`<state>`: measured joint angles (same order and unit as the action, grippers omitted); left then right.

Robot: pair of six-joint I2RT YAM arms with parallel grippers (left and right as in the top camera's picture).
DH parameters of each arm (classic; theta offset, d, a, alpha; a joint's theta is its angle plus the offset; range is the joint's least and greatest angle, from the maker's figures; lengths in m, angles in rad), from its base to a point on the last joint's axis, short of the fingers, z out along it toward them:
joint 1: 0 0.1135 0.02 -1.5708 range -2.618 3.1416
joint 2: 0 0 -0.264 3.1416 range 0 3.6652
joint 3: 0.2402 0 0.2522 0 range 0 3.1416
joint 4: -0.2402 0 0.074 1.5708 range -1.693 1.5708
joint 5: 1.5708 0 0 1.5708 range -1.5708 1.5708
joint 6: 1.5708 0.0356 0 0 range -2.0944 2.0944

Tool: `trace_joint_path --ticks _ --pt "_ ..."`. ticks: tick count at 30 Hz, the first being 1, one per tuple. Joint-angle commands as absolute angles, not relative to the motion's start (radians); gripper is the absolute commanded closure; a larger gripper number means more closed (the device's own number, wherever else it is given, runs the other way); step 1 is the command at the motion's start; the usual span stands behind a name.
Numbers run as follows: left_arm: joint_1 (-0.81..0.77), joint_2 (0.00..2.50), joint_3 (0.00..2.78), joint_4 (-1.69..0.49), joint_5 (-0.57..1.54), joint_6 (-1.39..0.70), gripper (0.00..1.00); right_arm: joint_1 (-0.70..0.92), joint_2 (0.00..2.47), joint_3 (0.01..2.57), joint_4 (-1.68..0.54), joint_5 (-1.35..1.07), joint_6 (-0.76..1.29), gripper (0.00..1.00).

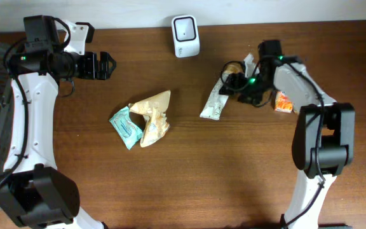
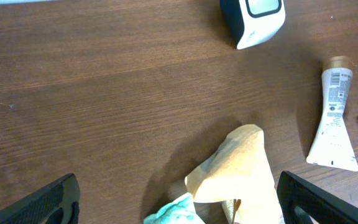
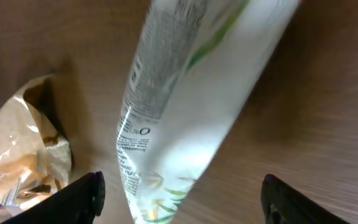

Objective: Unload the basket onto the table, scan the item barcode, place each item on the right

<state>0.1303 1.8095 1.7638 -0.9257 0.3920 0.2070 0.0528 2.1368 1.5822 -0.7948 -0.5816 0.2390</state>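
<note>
The tube point(image 1: 211, 107) lies flat on the surface point(image 1: 170, 184), on the near side of the scanner point(image 1: 185, 36) and off to its right. Its capped end points back and to the right. I judge that I am at the pick-up step: the tube is not lifted and nothing has been shown to the scanner yet.

The right fingers point(image 3: 86, 198) are spread and sit on either side of the tube. In the right wrist view I see bare wood between each finger and the tube's body, so they bracket it without pinching it. That view is blurred, and I cannot tell whether a fingertip brushes the tube lower down.

Next I need to close on the tube, raise it off the surface and carry it up to the scanner's window. The printed side has to face the scanner. There is small print along one edge, but I cannot make out the barcode itself, so I may have to roll the tube.

The left fingers point(image 2: 48, 202) are spread wide and hold nothing. They hover well to the scanner's left. A tan bag point(image 1: 152, 114) and a teal packet point(image 1: 126, 127) lie touching each other, near and left of the scanner. An orange packet point(image 1: 283, 102) sits farther right than the tube.
</note>
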Motion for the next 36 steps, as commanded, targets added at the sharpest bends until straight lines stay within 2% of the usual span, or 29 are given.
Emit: trace_joint_path --ticks 1,6,7,8,9,12,13,15,16,19,21,22,23,25,26,28,33,36 --pt "0.127 1.814 1.768 -0.925 0.392 0.196 0.01 0.1 2.134 1.509 -0.715 -0.618 0.31 0.22" --pt "0.127 1.814 1.768 -0.924 0.392 0.196 0.01 0.111 2.134 1.386 -0.501 -0.582 0.41 0.24" --pt "0.127 1.814 1.768 -0.924 0.392 0.196 0.01 0.111 2.134 1.379 -0.492 -0.579 0.409 0.28" --pt "0.127 1.814 1.768 -0.924 0.392 0.196 0.01 0.111 2.134 1.379 -0.492 -0.579 0.409 0.41" --pt "0.127 1.814 1.768 -0.924 0.392 0.196 0.01 0.111 2.134 1.379 -0.492 -0.579 0.409 0.6" --pt "0.127 1.814 1.768 -0.924 0.392 0.196 0.01 0.111 2.134 1.379 -0.49 -0.58 0.409 0.64" --pt "0.127 1.814 1.768 -0.924 0.392 0.196 0.01 0.111 2.134 1.379 -0.49 -0.581 0.409 0.7" --pt "0.127 1.814 1.768 -0.925 0.392 0.196 0.01 0.111 2.132 1.379 -0.502 -0.603 0.392 0.9" --pt "0.127 1.814 1.768 -0.925 0.392 0.196 0.01 0.111 2.126 1.38 -0.524 -0.627 0.356 0.96" --pt "0.127 1.814 1.768 -0.929 0.392 0.196 0.01 0.111 2.086 1.396 -0.658 -0.647 0.204 0.96" --pt "0.127 1.814 1.768 -0.941 0.392 0.195 0.01 0.111 2.076 1.436 -0.817 -0.639 -0.003 0.95" --pt "0.127 1.814 1.768 -0.957 0.393 0.195 0.01 0.11 2.076 1.448 -0.871 -0.602 -0.079 0.92" --pt "0.127 1.814 1.768 -0.968 0.393 0.195 0.01 0.109 2.076 1.454 -0.9 -0.544 -0.112 0.87" --pt "0.127 1.814 1.768 -0.994 0.396 0.195 0.01 0.104 2.076 1.459 -0.917 -0.45 -0.126 0.59" --pt "0.127 1.814 1.768 -1.0 0.396 0.195 0.01 0.089 2.076 1.459 -0.909 -0.457 -0.114 0.48" --pt "0.127 1.814 1.768 -1.0 0.396 0.195 0.01 0.054 2.077 1.459 -0.867 -0.553 -0.112 0.43" --pt "0.127 1.826 1.768 -1.0 0.396 0.195 0.01 0.073 2.133 1.459 -0.777 -0.721 -0.11 0.44" --pt "0.127 1.837 1.768 -1.0 0.396 0.195 0.01 0.098 2.165 1.459 -0.767 -0.733 -0.016 0.55"
